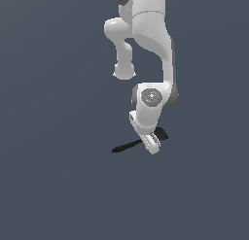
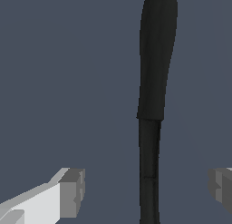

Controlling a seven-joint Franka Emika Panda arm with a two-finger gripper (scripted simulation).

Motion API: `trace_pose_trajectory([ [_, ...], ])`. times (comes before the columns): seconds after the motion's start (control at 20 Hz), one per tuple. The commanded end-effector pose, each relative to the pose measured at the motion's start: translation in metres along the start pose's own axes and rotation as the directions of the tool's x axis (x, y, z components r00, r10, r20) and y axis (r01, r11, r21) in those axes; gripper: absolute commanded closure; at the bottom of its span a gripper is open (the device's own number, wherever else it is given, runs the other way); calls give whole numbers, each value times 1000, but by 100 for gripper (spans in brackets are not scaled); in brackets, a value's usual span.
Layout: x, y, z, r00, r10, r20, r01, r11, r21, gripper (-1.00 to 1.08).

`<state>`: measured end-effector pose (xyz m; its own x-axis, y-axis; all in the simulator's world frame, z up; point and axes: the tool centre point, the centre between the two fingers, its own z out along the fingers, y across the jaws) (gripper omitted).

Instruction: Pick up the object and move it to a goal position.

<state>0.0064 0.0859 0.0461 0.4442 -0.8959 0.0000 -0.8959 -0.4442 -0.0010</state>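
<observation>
A white robot arm (image 1: 151, 49) reaches down over a plain dark grey floor (image 1: 48, 185), its gripper (image 1: 152, 143) low over a small black spatula (image 1: 130, 145). In the wrist view the two fingers (image 2: 72, 191) stand wide apart with the spatula's handle running between them, touching neither. In the exterior view the thin handle points toward the exterior view's left and the broader head shows just past the gripper on the exterior view's right.
</observation>
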Motion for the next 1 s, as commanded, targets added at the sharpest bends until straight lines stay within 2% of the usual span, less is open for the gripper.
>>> trace_pose_trajectory([
  [0.0,0,1,14,1000,2,0,-2,1000,-1,-92],
  [0.35,0,0,29,1000,2,0,-2,1000,-1,-92],
  [0.4,0,0,29,1000,2,0,-2,1000,-1,108],
  [0.95,0,0,29,1000,3,0,-3,1000,-2,108],
])
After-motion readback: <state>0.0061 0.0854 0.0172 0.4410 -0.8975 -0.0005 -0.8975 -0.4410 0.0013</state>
